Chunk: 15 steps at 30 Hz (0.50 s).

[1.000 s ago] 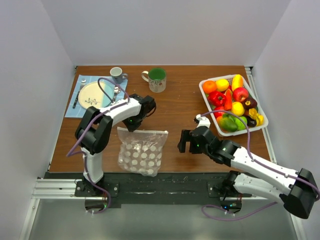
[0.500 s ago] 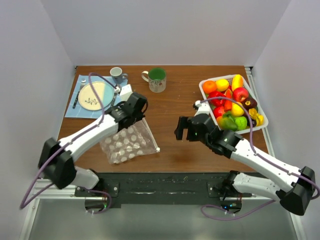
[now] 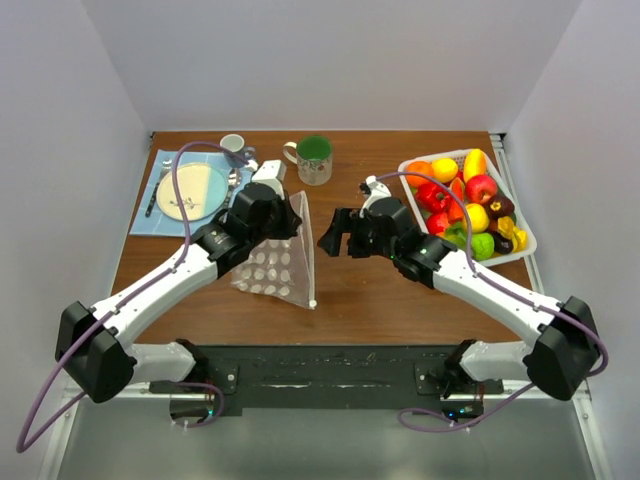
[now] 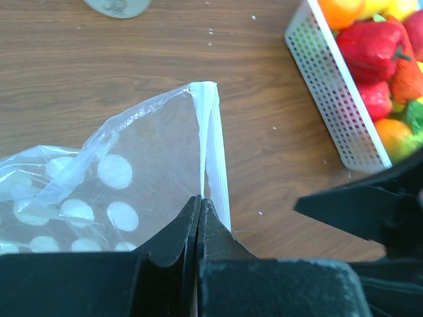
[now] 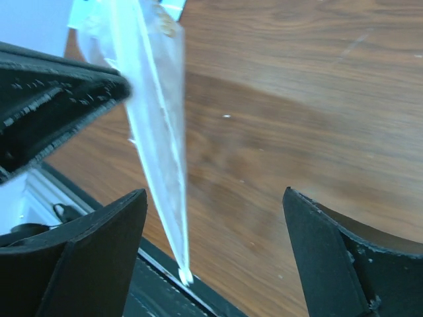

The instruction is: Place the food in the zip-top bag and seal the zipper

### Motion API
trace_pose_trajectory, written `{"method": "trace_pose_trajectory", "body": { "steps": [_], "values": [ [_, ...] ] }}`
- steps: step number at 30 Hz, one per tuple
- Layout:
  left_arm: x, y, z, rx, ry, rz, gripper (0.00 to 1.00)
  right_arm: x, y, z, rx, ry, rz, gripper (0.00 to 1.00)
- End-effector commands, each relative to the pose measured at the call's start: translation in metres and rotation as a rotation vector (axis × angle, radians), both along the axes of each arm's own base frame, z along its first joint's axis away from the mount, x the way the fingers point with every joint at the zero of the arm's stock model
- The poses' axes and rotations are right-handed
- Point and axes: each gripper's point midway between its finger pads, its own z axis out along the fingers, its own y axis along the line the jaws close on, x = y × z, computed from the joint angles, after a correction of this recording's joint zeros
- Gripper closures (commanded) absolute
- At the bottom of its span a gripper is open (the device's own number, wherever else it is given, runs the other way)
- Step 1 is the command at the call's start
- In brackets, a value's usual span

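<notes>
The zip-top bag [image 3: 272,266], clear with white dots, hangs tilted off the table at mid-left, its lower edge still down. My left gripper [image 3: 291,206] is shut on its upper corner; in the left wrist view the jaws [image 4: 199,201] pinch the pale zipper [image 4: 213,142] strip at the bag [image 4: 125,168] mouth. My right gripper [image 3: 330,236] hovers open just right of the bag, empty. Seen from the right wrist, the bag edge [image 5: 162,139] stands between its spread gripper fingers [image 5: 215,193], nearer the left one. The food [image 3: 462,205] lies piled in the white basket [image 3: 408,181].
A green mug [image 3: 314,158] and a small cup [image 3: 235,148] stand at the back. A plate [image 3: 185,190] with cutlery sits on a blue mat at back left. The basket wall [image 4: 334,99] is well off to the right of the bag.
The left gripper closed on the bag's mouth edge and lifted it up and toward the back centre. The right gripper moved left and back toward the bag.
</notes>
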Motion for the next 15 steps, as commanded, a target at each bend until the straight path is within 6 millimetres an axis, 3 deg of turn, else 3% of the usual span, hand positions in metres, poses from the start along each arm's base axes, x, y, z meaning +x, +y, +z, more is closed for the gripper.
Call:
{"method": "trace_pose_trajectory", "body": {
  "steps": [1,4,6,9,12,13,14,15],
  "values": [
    [-0.002,-0.020,0.038,-0.058,-0.092,-0.113,1.00,0.006,0.030,0.021,0.123,-0.032,0.023,0.16],
    [-0.003,-0.024,0.044,-0.067,-0.096,-0.130,1.00,0.015,0.028,0.000,0.082,-0.010,-0.036,0.23],
    [-0.006,-0.025,0.045,-0.068,-0.092,-0.141,1.00,0.021,0.026,-0.006,0.079,-0.024,-0.068,0.27],
    [-0.008,-0.027,0.051,-0.076,-0.096,-0.153,1.00,0.032,0.024,-0.013,0.053,-0.032,-0.106,0.39],
    [-0.010,-0.026,0.053,-0.064,-0.093,-0.162,1.00,0.038,0.022,-0.013,0.039,-0.043,-0.142,0.71],
    [-0.011,-0.026,0.056,-0.063,-0.095,-0.165,1.00,0.040,0.016,-0.004,0.043,-0.063,-0.167,0.94],
    [-0.012,-0.024,0.053,-0.042,-0.082,-0.163,1.00,0.045,0.004,0.000,0.006,-0.081,-0.227,1.00],
    [-0.013,-0.022,0.052,-0.021,-0.085,-0.166,0.96,0.045,-0.003,0.005,-0.008,-0.093,-0.252,1.00]
  ]
}}
